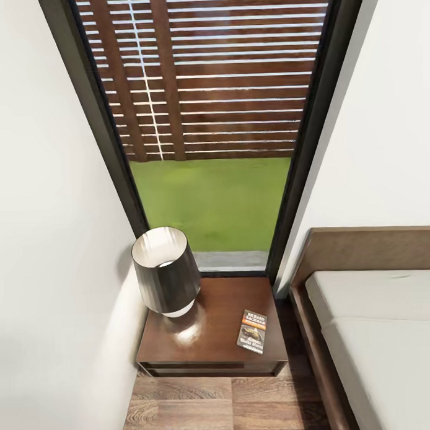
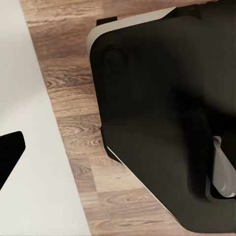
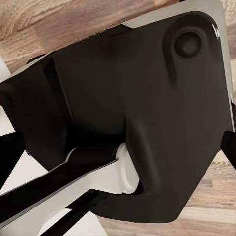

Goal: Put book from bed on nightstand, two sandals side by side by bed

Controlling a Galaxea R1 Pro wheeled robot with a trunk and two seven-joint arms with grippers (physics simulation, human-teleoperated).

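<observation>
While both wrist views look down on the robot's own dark body [image 2: 162,123] over the wood-plank floor [image 2: 69,88], both tools' fingertips show at the edges, spread wide open.

Outward, the head view looks into a corner of the bedroom. The book [image 1: 252,331] lies flat on the nightstand [image 1: 182,340], near its front corner on the bed side, long axis running roughly front to back (so that half of the task looks done). A dark-shaded lamp [image 1: 166,271] stands at the far left of the same top, apart from the book. The bed [image 1: 381,345] sits just right of the nightstand, a strip of floor between them. Behind is the tall window [image 1: 214,196], showing lawn and slatted fence. With no sandals here, finding them is probably next.
</observation>
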